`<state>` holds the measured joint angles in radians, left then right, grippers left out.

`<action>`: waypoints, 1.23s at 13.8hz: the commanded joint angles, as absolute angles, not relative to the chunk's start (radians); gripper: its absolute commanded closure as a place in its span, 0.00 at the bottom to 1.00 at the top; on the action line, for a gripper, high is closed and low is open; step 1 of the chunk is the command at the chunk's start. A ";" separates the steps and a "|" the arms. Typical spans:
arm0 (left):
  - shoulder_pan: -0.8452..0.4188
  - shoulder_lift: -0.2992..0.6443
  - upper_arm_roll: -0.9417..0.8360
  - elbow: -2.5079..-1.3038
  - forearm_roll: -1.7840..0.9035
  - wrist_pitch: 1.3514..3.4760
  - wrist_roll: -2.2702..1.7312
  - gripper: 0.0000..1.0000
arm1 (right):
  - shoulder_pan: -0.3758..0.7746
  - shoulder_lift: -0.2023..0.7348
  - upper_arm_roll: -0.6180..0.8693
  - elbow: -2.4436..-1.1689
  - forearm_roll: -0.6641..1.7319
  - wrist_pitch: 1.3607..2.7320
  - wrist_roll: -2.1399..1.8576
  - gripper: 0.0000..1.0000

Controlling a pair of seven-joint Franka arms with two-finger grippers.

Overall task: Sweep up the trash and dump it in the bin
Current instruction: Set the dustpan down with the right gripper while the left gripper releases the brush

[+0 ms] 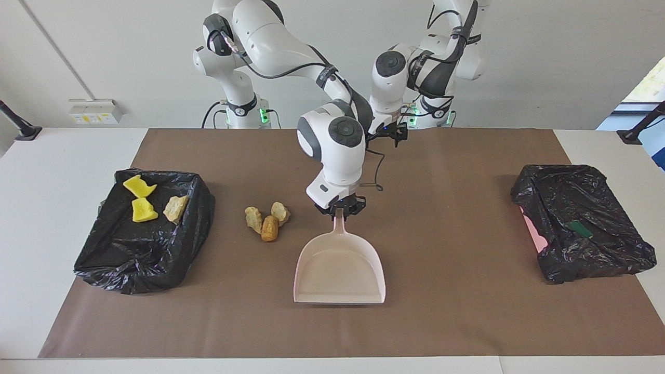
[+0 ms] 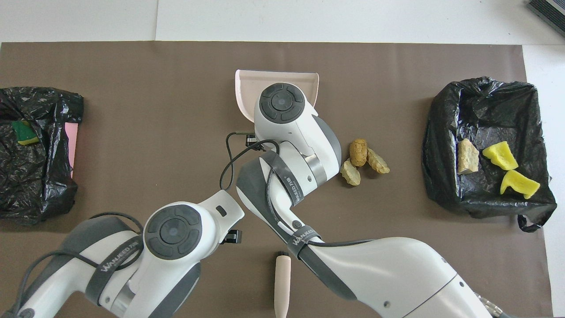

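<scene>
Three tan chunks of trash [image 1: 269, 222] lie together on the brown mat, also in the overhead view [image 2: 362, 161]. Two yellow pieces [image 1: 141, 200] and one tan chunk [image 1: 175, 208] lie in the black-lined bin [image 1: 140, 259] at the right arm's end. The pale pink dustpan [image 1: 340, 270] is held just above the mat, mid-mat, beside the loose chunks, mouth away from the robots. My right gripper [image 1: 340, 209] is shut on its handle. The brush [image 2: 282, 282] lies on the mat near the robots' edge. My left gripper [image 1: 397, 134] is open and empty above that edge.
A second black-bagged bin [image 1: 582, 223] stands at the left arm's end, with a green scrap and a pink edge showing. The brown mat [image 1: 467, 311] covers most of the white table. The right arm's wrist hides most of the dustpan in the overhead view.
</scene>
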<state>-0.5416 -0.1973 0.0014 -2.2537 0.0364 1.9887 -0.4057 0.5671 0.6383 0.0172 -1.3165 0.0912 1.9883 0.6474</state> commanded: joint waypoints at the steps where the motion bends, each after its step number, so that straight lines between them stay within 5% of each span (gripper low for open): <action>1: -0.438 -0.201 -0.012 -2.159 0.058 1.971 -0.269 0.00 | 0.566 0.632 0.017 -1.368 0.121 2.051 0.660 1.00; 6: -0.307 -0.118 -0.012 -1.921 0.058 1.918 -0.092 0.00 | 0.563 0.588 0.015 -1.469 0.118 2.066 0.623 1.00; 7: -0.286 -0.094 -0.012 -1.854 0.058 1.864 -0.059 0.00 | 0.563 0.581 0.015 -1.482 0.118 2.063 0.611 0.91; 9: -0.243 -0.081 -0.011 -1.748 0.054 1.795 -0.008 0.00 | 0.572 0.554 0.014 -1.486 0.101 2.036 0.611 0.00; 13: -0.157 -0.060 -0.008 -1.586 0.023 1.663 0.090 0.00 | 0.571 0.412 0.015 -1.524 0.106 1.892 0.618 0.00; 17: -0.094 -0.017 -0.006 -1.473 -0.017 1.568 0.143 0.00 | 0.580 0.142 0.017 -1.809 0.124 1.876 0.617 0.00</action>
<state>-0.1164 -0.0660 0.0035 -1.5471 0.0030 1.6181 0.1169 0.5729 0.3083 0.0168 -1.5919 0.0997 1.8453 0.6368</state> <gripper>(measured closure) 0.000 0.000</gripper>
